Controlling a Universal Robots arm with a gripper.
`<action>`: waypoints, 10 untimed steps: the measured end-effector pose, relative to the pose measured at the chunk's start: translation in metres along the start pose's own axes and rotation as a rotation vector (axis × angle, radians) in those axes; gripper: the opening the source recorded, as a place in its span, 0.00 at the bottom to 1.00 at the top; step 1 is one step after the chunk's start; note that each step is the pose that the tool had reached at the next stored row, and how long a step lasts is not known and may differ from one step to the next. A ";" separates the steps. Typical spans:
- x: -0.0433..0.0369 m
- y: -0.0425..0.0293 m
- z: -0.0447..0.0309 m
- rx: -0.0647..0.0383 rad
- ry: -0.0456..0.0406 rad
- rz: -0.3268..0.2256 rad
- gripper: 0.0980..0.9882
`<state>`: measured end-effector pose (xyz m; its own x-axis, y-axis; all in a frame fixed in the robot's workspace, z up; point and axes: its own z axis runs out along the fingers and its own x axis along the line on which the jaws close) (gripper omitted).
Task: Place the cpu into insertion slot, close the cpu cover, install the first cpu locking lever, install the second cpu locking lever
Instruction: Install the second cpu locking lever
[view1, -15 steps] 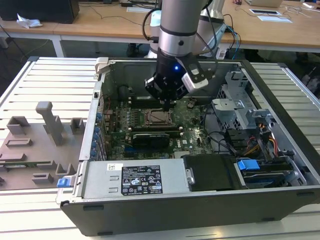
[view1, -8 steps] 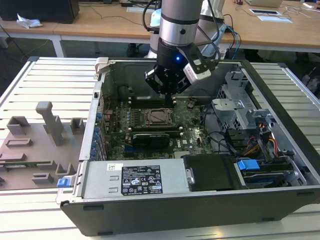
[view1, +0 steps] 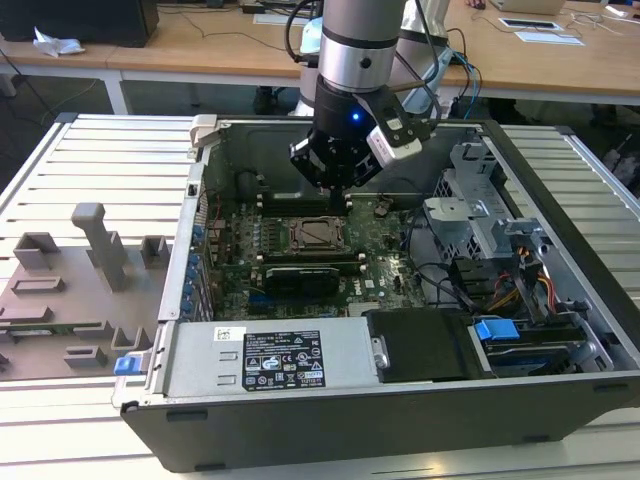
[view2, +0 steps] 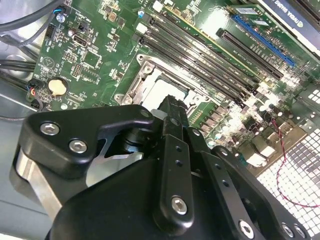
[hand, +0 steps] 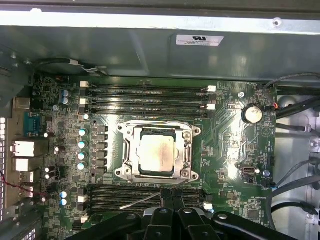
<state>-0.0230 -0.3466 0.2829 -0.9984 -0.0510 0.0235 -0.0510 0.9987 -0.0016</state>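
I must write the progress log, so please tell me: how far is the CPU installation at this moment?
Done: the cpu sits in the insertion slot, and the cpu cover lies flat around it. In hand: the gripper hovers beside the socket, its fingers together, next to a thin locking lever that sticks out loose. Left: at least this lever looks unlatched; I cannot tell how the other one stands.

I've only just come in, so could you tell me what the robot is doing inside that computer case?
The arm's gripper hangs inside the open computer case, just above the green motherboard. The cpu already lies in the insertion slot, and the cpu cover lies flat around it. In the first wrist view the fingertips are at the socket's edge beside a thin silvery locking lever that sticks out at an angle, apparently not yet latched.
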 end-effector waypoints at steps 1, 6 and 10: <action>0.0000 0.0000 0.0000 0.000 0.0000 0.000 0.01; -0.0028 -0.0002 0.0002 0.000 0.0008 0.000 0.01; -0.0046 -0.0017 0.0025 0.000 0.0029 0.000 0.01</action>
<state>-0.0184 -0.3480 0.2803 -0.9984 -0.0510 0.0263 -0.0510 0.9987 -0.0011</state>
